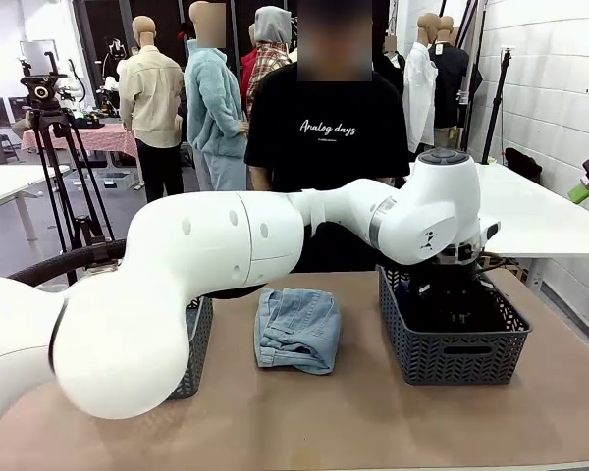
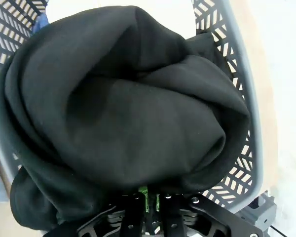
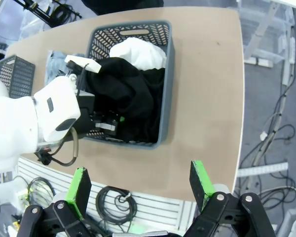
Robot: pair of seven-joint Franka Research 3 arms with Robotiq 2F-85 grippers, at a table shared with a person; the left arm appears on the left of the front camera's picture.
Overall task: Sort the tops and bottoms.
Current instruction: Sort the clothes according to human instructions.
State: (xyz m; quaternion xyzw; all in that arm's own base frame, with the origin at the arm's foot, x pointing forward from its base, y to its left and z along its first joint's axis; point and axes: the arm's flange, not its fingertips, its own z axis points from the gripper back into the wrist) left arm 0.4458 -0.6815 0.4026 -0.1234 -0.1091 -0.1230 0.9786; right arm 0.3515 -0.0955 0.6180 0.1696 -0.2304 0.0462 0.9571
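The left gripper (image 2: 149,195) is clenched tight on a fold of the black top (image 2: 128,108), whose cloth bulges up directly over the fingertips and hides most of them; the top lies inside the grey basket (image 1: 452,358) on the right side of the table (image 1: 373,432), with one edge draped over the basket wall by the wrist. Under and behind it in the same basket sits the white top (image 3: 138,53). The left arm stretches across the front of the table to get there, blocking much of the front view. The pale denim bottoms (image 1: 296,329) lie folded on the table between this basket and a second basket (image 1: 198,339) at the left. The right gripper (image 3: 140,186) hangs high above the table edge, jaws spread wide and empty. The black top is plain, soft, thick and loosely bunched
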